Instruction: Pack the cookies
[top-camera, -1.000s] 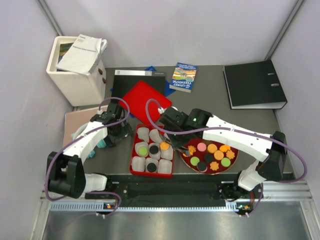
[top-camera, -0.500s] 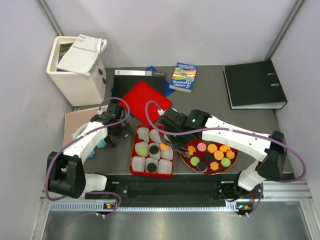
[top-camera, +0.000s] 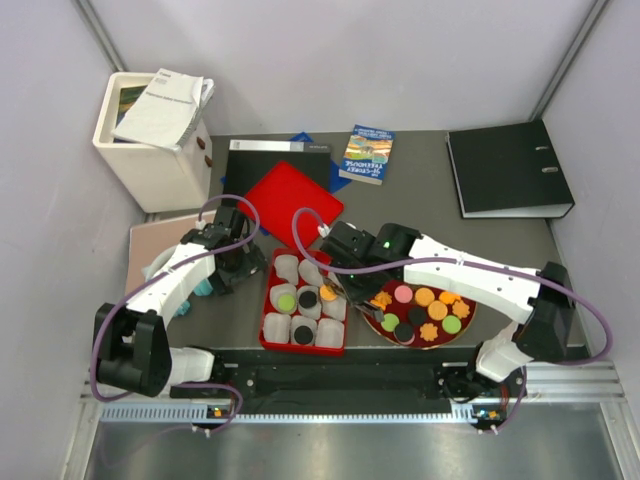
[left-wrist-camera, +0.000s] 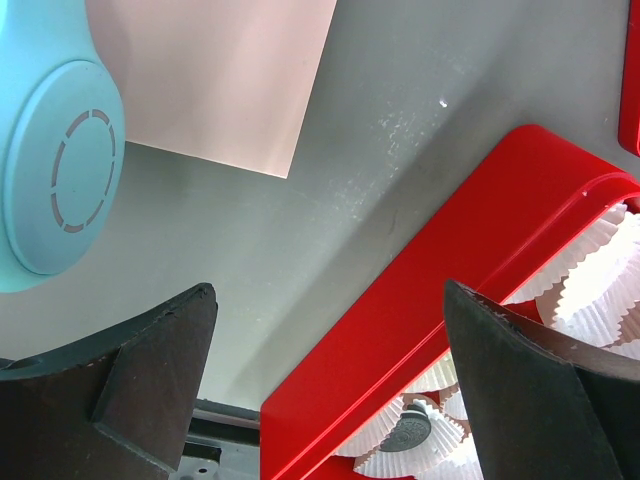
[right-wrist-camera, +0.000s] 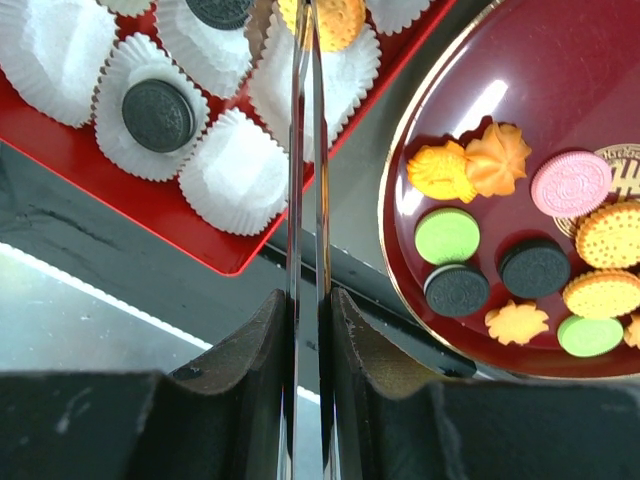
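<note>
Cookies (right-wrist-camera: 497, 160) of pink, green, black and orange lie on a dark red plate (right-wrist-camera: 392, 255), also seen from above as the plate (top-camera: 462, 328). A red tray (top-camera: 267, 318) of white paper liners holds a green cookie (top-camera: 286, 300), black ones (top-camera: 308, 297) and an orange cookie (right-wrist-camera: 337, 20). My right gripper (right-wrist-camera: 308, 297) is shut on metal tongs (right-wrist-camera: 296, 150), whose tips reach the orange cookie in its liner. My left gripper (left-wrist-camera: 328, 295) stands open over the table just left of the tray, holding nothing.
A red lid (top-camera: 296, 200) lies behind the tray, with a black folder (top-camera: 262, 157), a book (top-camera: 366, 153) and a black binder (top-camera: 510, 170) farther back. A white box (top-camera: 150, 145) stands at the far left. A pink sheet (left-wrist-camera: 220, 80) and a teal object (left-wrist-camera: 55, 170) lie near my left gripper.
My right gripper with the tongs has shifted slightly toward the near edge. The left arm has not moved.
</note>
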